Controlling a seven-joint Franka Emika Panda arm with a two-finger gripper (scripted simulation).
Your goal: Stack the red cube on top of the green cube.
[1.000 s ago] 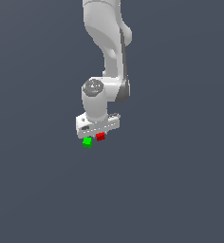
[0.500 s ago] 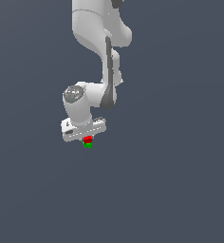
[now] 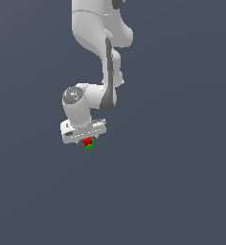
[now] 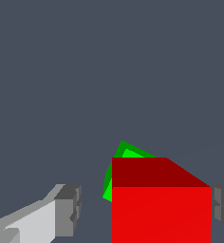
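So the Panda arm [image 3: 103, 57] is hunched right down over the two cubes. In the exterior view the red cube [image 3: 87, 141] sits directly above the green cube [image 3: 88, 146], tucked just under the gripper [image 3: 87, 139]. From there only a thin strip of green peeks out below the red.

The wrist view is more telling. The red cube [image 4: 161, 201] fills the space near the fingers [image 4: 66, 209], and there's a clear gap between it and the finger pad on one side. The other pad looks close to or touching it. So the fingers look spread rather than squeezing, though I can't swear the cube is fully free. The green cube [image 4: 121, 159] shows behind and under the red one, turned at an angle to it, so the edges don't line up.

My read: the stacking itself looks basically done, or right at the release. What's left is backing the gripper straight up without nudging red off.
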